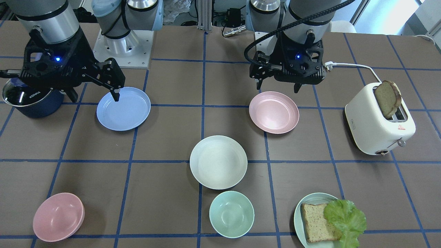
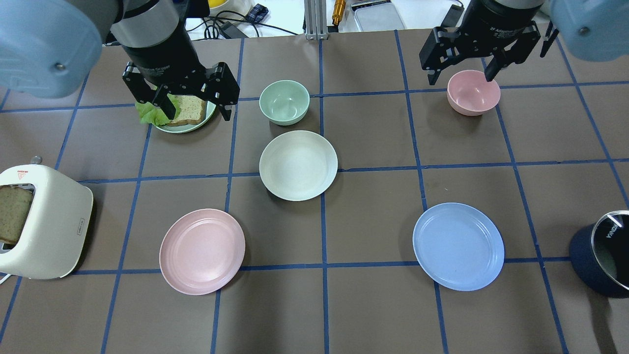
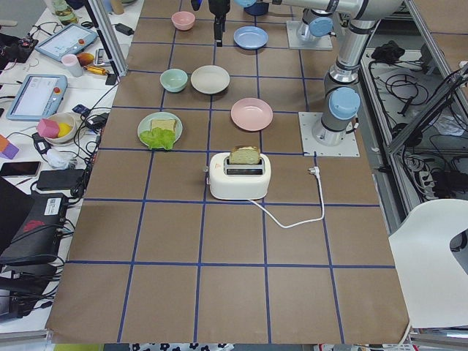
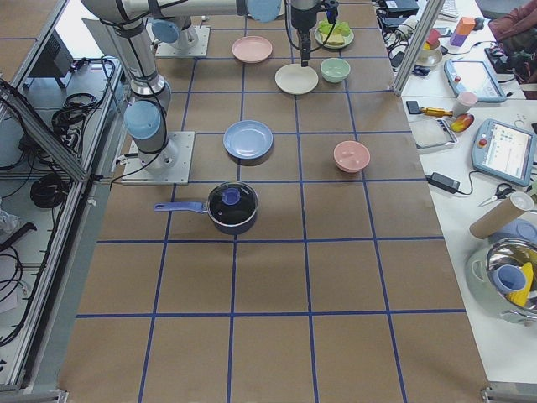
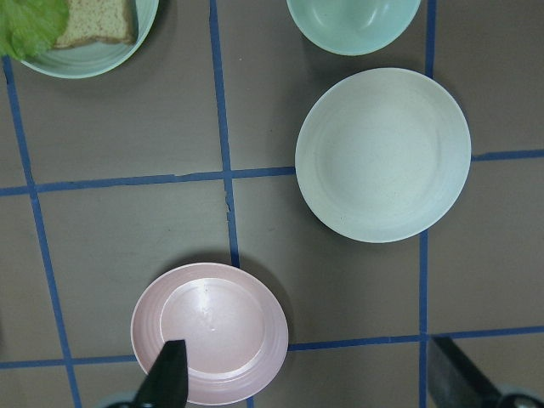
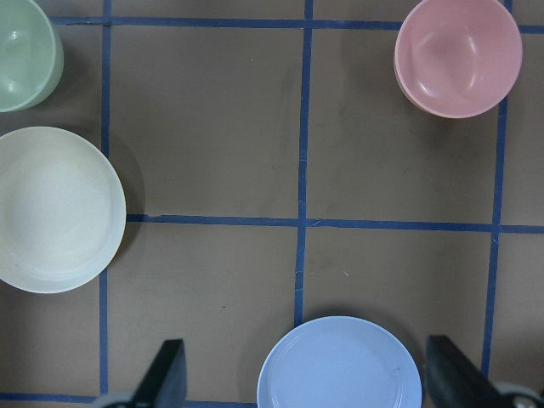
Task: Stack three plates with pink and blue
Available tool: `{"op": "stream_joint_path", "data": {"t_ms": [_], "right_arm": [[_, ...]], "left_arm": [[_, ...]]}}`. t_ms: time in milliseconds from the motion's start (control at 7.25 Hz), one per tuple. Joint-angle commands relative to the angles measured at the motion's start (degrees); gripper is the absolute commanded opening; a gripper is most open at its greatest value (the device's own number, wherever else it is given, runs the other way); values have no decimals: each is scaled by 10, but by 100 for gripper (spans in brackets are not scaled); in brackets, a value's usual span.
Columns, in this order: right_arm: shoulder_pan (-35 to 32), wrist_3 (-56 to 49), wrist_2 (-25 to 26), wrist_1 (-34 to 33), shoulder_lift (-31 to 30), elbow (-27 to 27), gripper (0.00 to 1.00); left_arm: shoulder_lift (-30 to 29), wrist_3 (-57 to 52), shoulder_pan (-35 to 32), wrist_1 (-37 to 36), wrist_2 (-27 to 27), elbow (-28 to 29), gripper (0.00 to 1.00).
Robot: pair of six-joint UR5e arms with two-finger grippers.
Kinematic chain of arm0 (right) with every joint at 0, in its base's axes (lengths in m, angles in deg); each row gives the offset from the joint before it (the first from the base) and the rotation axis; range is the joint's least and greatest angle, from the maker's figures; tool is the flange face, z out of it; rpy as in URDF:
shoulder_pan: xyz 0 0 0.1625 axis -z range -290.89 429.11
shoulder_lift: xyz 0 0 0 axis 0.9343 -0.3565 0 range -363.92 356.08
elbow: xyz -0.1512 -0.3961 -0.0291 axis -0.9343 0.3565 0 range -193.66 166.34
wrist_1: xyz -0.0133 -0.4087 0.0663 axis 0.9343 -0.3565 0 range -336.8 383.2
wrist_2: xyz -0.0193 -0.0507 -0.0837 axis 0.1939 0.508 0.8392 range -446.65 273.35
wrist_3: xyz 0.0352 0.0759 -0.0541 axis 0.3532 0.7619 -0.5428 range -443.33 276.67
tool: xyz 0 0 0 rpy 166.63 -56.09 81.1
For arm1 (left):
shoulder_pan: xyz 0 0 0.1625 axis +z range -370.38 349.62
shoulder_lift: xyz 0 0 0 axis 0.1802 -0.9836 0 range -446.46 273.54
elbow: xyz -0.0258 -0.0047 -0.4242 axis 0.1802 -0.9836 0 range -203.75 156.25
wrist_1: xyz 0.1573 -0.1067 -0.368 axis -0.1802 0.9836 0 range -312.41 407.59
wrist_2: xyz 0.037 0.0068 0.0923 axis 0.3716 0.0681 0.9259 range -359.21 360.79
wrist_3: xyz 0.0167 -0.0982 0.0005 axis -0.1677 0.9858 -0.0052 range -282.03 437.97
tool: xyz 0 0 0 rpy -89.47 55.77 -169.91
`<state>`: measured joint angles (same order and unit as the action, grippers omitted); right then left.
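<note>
Overhead view: cream plate (image 2: 298,165) at centre, mint bowl (image 2: 284,102) just beside upper edge, narrow gap only. Wide bare mat (image 2: 373,231) between pink plate (image 2: 202,251) lower left and blue plate (image 2: 458,246) lower right. Toaster (image 2: 44,221) tall at left edge near pink plate; pot (image 2: 602,253) at right edge near blue plate.

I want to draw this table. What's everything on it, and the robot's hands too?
cream plate: one, cream-white, table middle
pink plate: one, pale pink, robot's left
blue plate: one, light blue, robot's right
mint bowl: one, mint green, beyond cream plate
pink bowl: one, pink, far side, right
green plate: one, pale green, holds bread and lettuce
toaster: one, white, left end, bread slice inside
pot: one, dark blue, right end, lidded
left gripper: one, black, open, near pink plate
right gripper: one, black, open, above blue plate
</note>
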<state>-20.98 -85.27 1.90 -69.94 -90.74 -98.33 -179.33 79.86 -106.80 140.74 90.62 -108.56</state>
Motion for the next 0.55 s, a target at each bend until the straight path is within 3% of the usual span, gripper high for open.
{"op": "stream_joint_path", "data": {"t_ms": [0, 414], "right_arm": [[-1, 0, -1, -2, -1, 0, 100], [1, 0, 0, -2, 0, 1, 100]], "left_arm": [[15, 0, 10, -4, -1, -14, 100], [14, -1, 11, -4, 0, -14, 100]]}}
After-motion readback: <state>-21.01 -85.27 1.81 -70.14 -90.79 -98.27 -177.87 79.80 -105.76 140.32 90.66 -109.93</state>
